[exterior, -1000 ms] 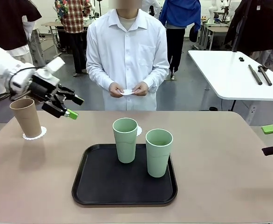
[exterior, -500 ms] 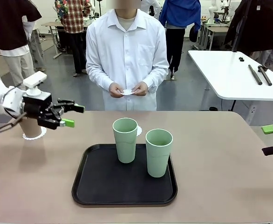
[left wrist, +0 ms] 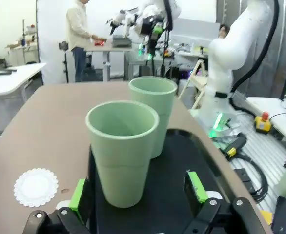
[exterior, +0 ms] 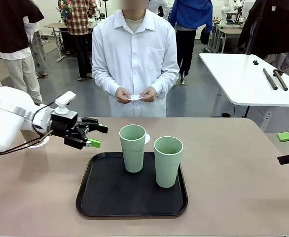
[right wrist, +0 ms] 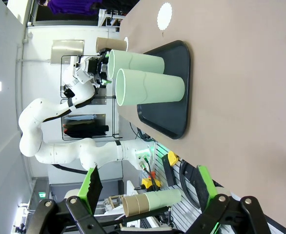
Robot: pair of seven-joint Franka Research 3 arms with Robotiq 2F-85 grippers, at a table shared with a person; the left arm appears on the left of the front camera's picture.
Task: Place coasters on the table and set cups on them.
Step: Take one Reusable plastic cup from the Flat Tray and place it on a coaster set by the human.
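A mint-green cup (exterior: 132, 148) stood at the far middle of the black tray (exterior: 110, 192) in the middle of the counter (exterior: 233, 187). A second mint-green cup (exterior: 168, 161) stood just beside it, toward the robot's right. The left end effector (exterior: 99, 137) hovered low over the counter near the tray's far left corner, close to the first cup but clear of it. Its jaws were spread wide and held nothing. In the left wrist view that cup stood straight ahead between the green pads, with the second cup behind it.

One coaster (exterior: 146, 138) lay on the counter just past the tray's far edge, behind the first cup. The person across the counter held another coaster (exterior: 134, 97) in both hands (exterior: 123, 95). The right end effector (right wrist: 148, 187), also wide and empty, stayed well apart at the counter's right edge.
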